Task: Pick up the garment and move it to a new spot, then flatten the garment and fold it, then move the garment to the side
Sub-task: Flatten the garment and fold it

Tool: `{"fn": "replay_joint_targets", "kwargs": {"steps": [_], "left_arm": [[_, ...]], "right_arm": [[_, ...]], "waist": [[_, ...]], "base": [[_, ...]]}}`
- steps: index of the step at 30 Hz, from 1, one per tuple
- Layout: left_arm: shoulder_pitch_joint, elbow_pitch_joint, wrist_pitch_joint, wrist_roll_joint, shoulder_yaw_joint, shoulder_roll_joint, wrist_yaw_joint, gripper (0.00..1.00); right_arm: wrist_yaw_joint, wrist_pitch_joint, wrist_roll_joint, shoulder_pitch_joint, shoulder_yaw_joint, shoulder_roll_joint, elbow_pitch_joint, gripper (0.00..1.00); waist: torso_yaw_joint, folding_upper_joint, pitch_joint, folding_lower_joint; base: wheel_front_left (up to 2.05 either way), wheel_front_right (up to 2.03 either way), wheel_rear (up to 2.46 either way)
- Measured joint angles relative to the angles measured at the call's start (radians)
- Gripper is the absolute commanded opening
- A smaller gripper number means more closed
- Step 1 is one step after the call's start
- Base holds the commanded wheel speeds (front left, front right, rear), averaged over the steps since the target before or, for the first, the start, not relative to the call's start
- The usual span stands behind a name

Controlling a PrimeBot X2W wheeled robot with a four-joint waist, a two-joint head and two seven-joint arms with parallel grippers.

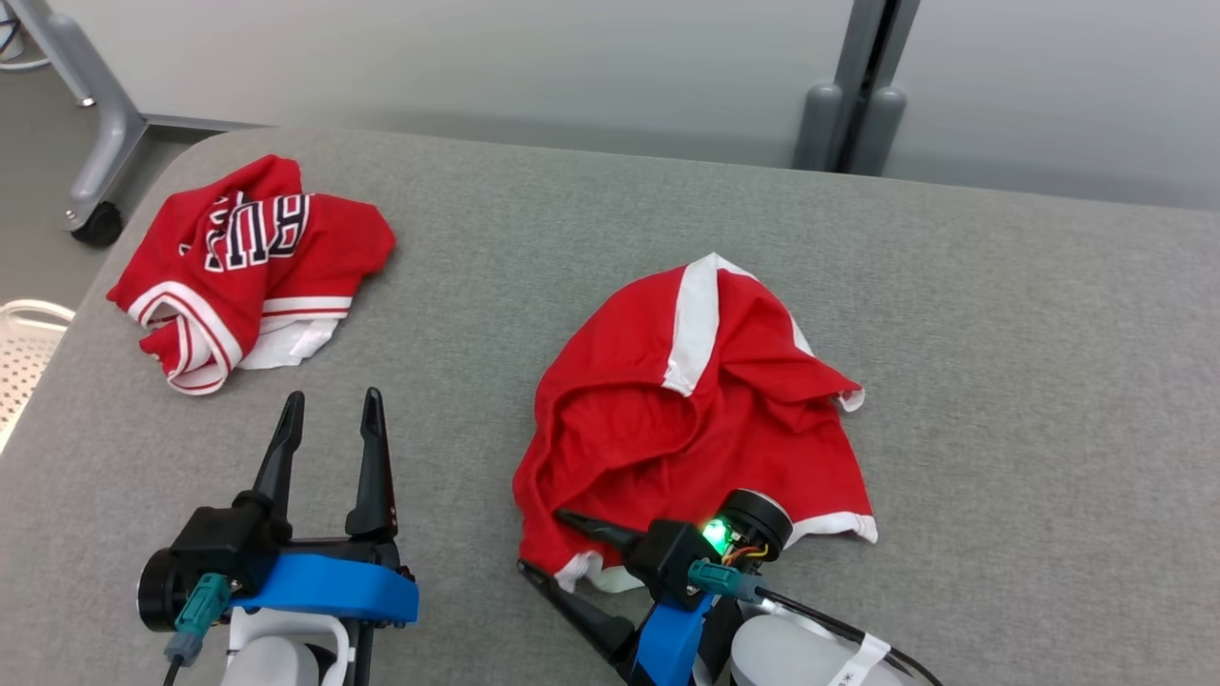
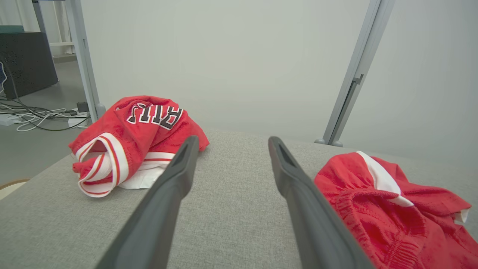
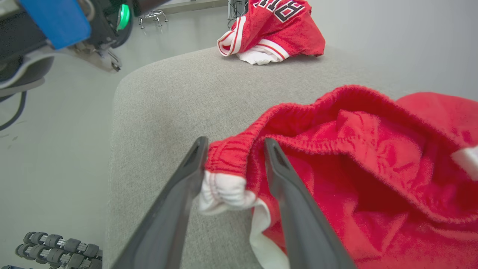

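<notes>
Garment crumpled on table; hem inside right hand, grip unclear.

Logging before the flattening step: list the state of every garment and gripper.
red shorts: crumpled heap, not flattened.
red lettered jersey: bunched up, apart from the shorts.
left gripper: open, empty.
right gripper: jaws apart, shorts' waistband corner between them.

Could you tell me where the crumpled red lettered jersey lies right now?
The jersey lies near the grey fabric table's far-left corner in the head view, beyond the left gripper, apart from the red white-striped shorts.
</notes>
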State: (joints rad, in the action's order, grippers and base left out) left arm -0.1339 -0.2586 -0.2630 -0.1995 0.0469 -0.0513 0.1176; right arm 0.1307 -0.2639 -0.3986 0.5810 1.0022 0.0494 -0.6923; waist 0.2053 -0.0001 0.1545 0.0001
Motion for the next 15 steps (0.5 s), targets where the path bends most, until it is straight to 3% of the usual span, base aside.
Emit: {"fn": "replay_joint_targets", "kwargs": {"steps": [8,15], "left_arm": [[0.014,0.001,0.0,0.007,-0.019,0.0,-0.005,1.0],[0.035,0.004,0.0,0.019,-0.035,0.0,-0.005,1.0]], "right_arm": [[0.0,0.0,0.019,-0.047,-0.068,0.0,-0.005,1.0],[0.0,0.0,0.106,-0.142,-0.3,0.039,0.05,1.0]], "waist": [[-0.057,0.0,-0.019,0.0],[-0.101,0.0,-0.052,-0.0001]], "base": [[0.0,0.0,0.0],[0.0,0.0,0.0]]}}
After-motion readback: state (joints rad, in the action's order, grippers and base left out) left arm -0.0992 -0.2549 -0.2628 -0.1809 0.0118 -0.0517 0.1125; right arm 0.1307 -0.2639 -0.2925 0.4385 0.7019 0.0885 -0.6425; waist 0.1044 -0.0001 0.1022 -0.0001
